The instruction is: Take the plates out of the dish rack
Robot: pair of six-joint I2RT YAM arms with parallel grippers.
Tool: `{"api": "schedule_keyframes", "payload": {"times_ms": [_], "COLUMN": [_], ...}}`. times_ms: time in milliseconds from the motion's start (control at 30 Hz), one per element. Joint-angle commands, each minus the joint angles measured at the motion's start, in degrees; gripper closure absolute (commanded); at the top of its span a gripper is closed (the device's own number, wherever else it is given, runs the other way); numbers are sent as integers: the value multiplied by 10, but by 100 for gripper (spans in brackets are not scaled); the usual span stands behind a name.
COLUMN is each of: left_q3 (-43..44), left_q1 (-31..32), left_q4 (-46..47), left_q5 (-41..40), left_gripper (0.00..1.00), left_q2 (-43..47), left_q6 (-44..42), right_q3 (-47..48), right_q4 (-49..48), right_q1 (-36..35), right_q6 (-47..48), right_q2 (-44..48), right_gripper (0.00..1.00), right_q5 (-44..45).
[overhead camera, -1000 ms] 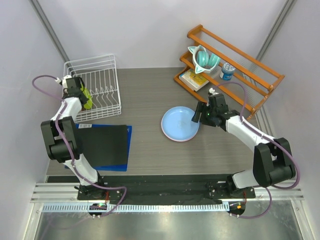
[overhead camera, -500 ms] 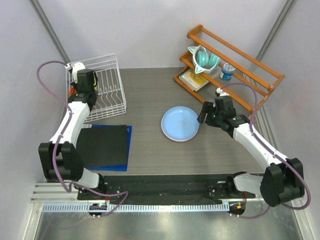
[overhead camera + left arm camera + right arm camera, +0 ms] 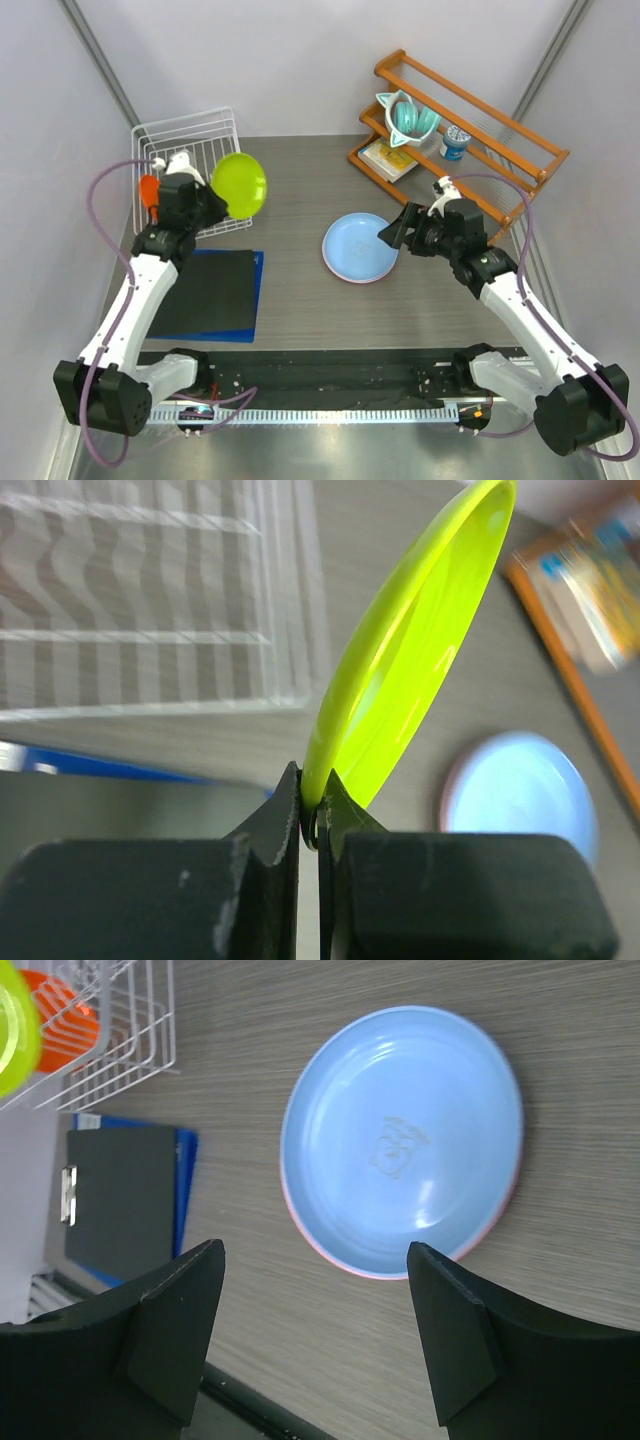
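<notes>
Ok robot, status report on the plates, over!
Left gripper shut on green plate, out of rack. Right gripper open by blue plate. Orange plate in rack. Nothing in the way.

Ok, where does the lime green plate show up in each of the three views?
Top external: lime green plate left of centre, just right of the dish rack.
Left wrist: plate edge-on in the middle, rising from the left claw toward the top right.
Right wrist: a sliver at the top left corner.
Shared landmark: the light blue plate, lying flat in all three.
</notes>
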State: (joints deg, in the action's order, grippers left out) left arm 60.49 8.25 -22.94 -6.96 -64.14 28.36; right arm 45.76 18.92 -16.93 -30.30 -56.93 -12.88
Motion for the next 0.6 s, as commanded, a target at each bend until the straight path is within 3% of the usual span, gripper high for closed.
{"api": "schedule_keyframes", "payload": {"times_ms": [0, 233, 567], "left_q3": [-31, -78, -89], "left_q1": [64, 159, 265], "left_q4": [33, 74, 84], "left_q5": [135, 154, 129], "left_gripper": [100, 100, 100], "left_q2": [19, 27, 17], "left_q6": [64, 109, 130], "right_q3": [-22, -21, -13], "right_q4": [-95, -143, -212], "right_q1": [-49, -121, -130], "right_q6": [-52, -80, -69], "right_q2": [8, -34, -101], "right_gripper": [20, 20, 20], "right_q5": [-56, -26, -51]}}
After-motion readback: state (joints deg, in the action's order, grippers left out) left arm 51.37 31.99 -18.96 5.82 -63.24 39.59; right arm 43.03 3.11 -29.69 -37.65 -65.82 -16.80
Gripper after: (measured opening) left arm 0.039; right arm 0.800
